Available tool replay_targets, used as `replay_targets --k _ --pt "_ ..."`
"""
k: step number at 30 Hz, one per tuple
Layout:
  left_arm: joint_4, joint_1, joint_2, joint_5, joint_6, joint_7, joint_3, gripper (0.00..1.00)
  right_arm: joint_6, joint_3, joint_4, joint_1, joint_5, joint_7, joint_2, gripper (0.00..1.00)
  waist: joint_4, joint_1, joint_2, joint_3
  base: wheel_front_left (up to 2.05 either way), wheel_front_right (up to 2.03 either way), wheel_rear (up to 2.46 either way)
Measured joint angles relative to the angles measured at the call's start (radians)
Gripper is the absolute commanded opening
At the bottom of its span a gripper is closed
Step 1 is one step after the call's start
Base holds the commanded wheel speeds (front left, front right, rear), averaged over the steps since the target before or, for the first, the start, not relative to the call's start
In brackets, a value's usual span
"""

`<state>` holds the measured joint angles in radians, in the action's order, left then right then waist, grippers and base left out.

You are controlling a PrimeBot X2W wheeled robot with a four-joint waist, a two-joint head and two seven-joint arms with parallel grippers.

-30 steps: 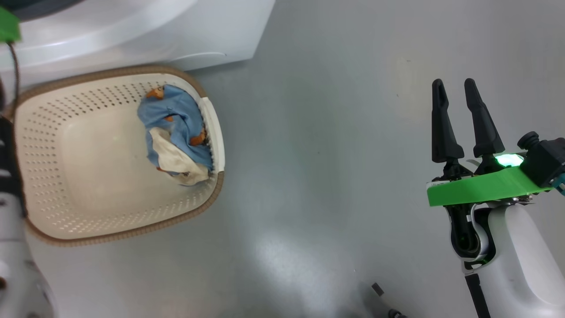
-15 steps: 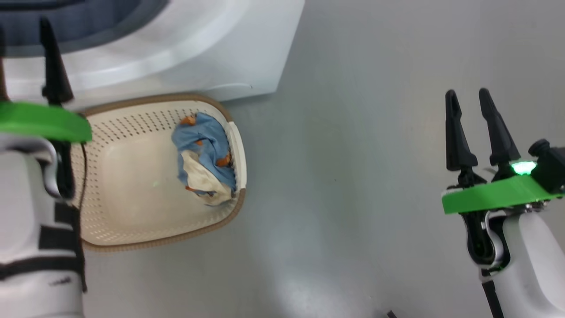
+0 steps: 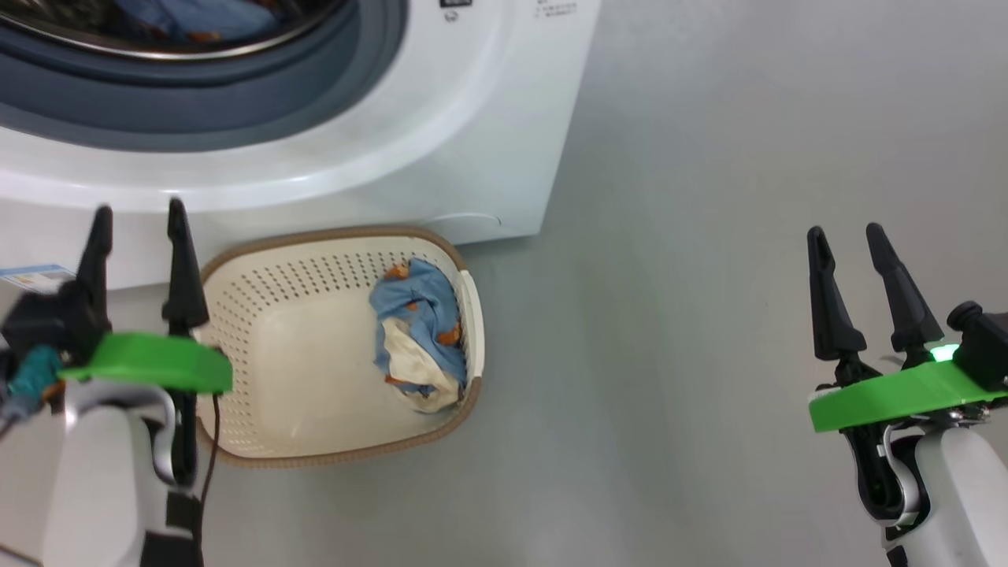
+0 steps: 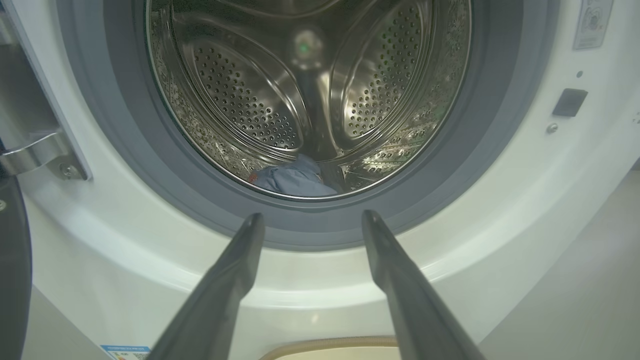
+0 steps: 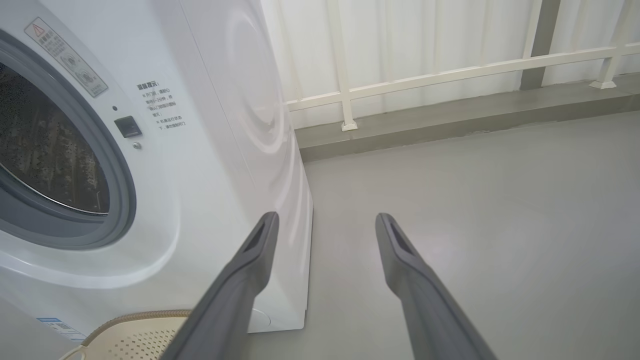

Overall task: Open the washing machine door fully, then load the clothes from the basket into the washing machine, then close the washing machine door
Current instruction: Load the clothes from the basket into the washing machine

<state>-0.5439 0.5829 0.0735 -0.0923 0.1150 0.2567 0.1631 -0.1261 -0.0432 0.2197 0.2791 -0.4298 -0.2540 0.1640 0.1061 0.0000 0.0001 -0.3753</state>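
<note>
The washing machine (image 3: 472, 118) stands with its drum mouth uncovered, and a blue piece of the clothes (image 4: 295, 180) lies at the drum's front. The washing machine door (image 4: 12, 280) is swung aside; its dark edge and steel hinge show at the left of the left wrist view. In front of the machine, the basket (image 3: 331, 235) holds one light-blue and cream bundle of clothes (image 3: 417, 346) against its right wall. My left gripper (image 3: 138, 211) is open and empty at the basket's left end, pointing at the drum mouth (image 4: 312, 215). My right gripper (image 3: 846, 231) hangs open and empty over bare floor, far right of the basket.
Grey floor (image 3: 709, 236) stretches to the right of the machine. A white railing (image 5: 450, 70) on a low grey kerb runs along the back. A black latch socket (image 5: 127, 126) sits beside the drum mouth. A blue label (image 3: 31, 277) marks the machine's lower front.
The head camera has swung up, so the whole picture slid down and right and the drum mouth came into view. My left gripper now shows whole at the lower left, still open.
</note>
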Motion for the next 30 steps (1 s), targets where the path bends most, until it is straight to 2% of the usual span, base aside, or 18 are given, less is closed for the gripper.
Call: replay_targets --k 30 --pt "0.256 -0.425 -0.032 0.013 -0.001 0.000 0.013 1.00 0.000 0.013 0.019 -0.150 0.000 0.000 0.024 1.00 -0.078 0.0000 0.0000 0.206 0.00 0.00 0.00"
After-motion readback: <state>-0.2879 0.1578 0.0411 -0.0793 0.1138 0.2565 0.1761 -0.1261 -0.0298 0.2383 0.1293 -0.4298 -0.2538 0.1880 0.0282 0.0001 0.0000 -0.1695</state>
